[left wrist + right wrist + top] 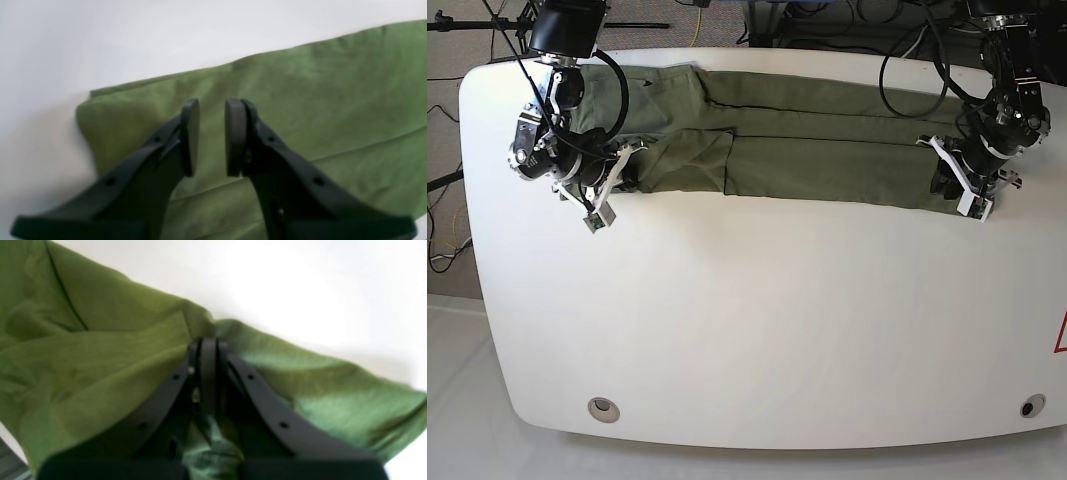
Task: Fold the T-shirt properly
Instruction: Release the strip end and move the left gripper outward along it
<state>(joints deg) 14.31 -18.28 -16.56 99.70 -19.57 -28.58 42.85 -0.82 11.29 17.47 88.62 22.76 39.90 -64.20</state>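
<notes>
Right gripper [207, 373]: pads pressed together on a bunched fold of the T-shirt [100, 356], with green cloth also caught low between the two arms of the gripper. Left gripper [211, 136]: pads parted with a clear gap, nothing between them, poised over the garment's rounded end.

One table [757, 320], white, carries everything. One T-shirt, olive green, lies across its far side as a long narrow band folded lengthwise, running from the right gripper to the left gripper.

The base view alone shows the full band, the right gripper [617, 165] at one end of it and the left gripper [952, 180] at the other. It does not resolve either set of pads. The right wrist view alone shows the clamp, with cloth raised into ridges on both sides of the pads and white table beyond. The left wrist view alone shows the gap; beneath the pads a fold line runs across flat cloth [317, 110], and the cloth's edge lies just beyond the tips.

No containers are present.
</notes>
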